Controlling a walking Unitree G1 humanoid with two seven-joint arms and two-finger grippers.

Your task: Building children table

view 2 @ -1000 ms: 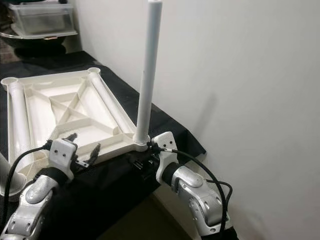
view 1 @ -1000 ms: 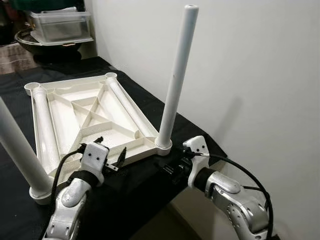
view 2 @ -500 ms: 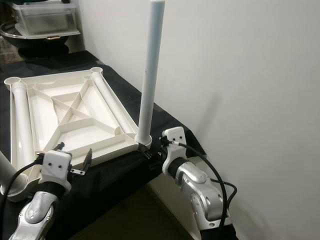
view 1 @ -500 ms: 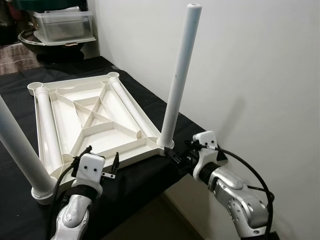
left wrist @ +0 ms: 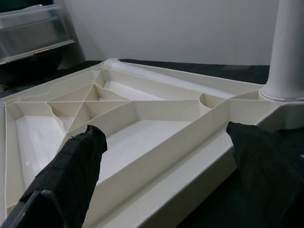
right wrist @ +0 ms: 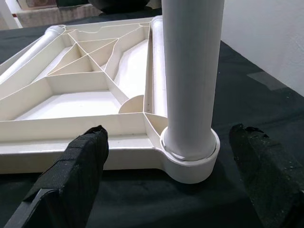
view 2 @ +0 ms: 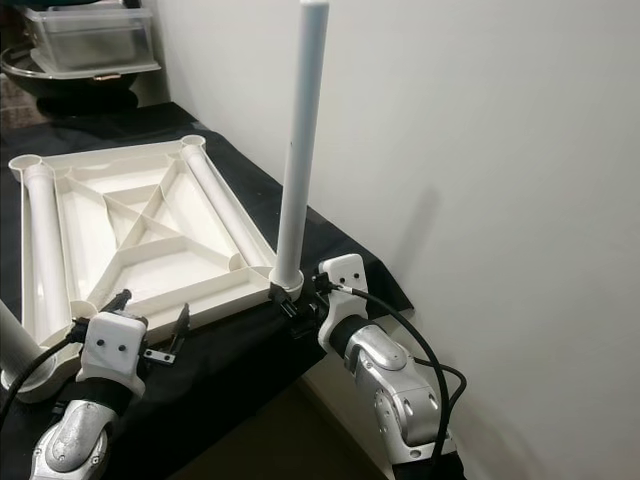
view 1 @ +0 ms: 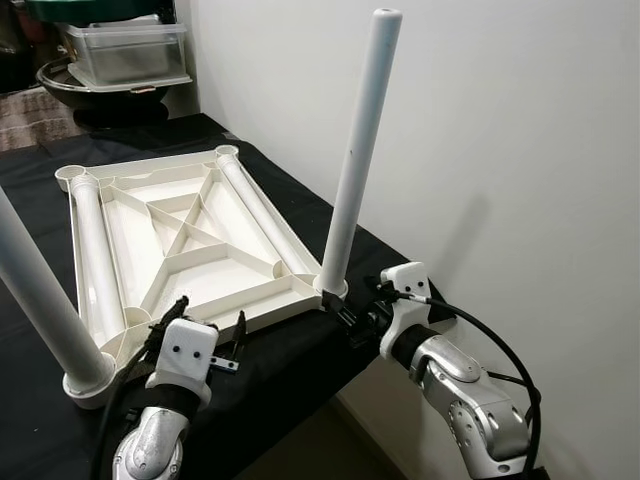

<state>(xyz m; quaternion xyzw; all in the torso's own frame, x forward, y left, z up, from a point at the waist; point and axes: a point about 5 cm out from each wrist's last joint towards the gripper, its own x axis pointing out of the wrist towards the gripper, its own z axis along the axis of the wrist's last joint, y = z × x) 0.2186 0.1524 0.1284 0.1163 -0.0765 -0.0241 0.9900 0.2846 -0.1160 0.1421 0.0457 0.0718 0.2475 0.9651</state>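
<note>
An upturned white tabletop lies on a black cloth. One white leg stands upright in its near right corner socket, and another upright leg stands in the near left corner. Two more legs lie along its sides, one on the left and one on the right. My left gripper is open just in front of the tabletop's near edge, touching nothing. My right gripper is open, with its fingers on either side of the right leg's base, apart from it.
A clear plastic bin sits on a dark bowl at the back left. A white wall runs close along the right side. The cloth-covered surface ends just under my grippers, with a drop beyond it.
The left gripper first drew back from the tabletop's near edge. The left has since drawn back a little more, and the right has crept toward the leg's base.
</note>
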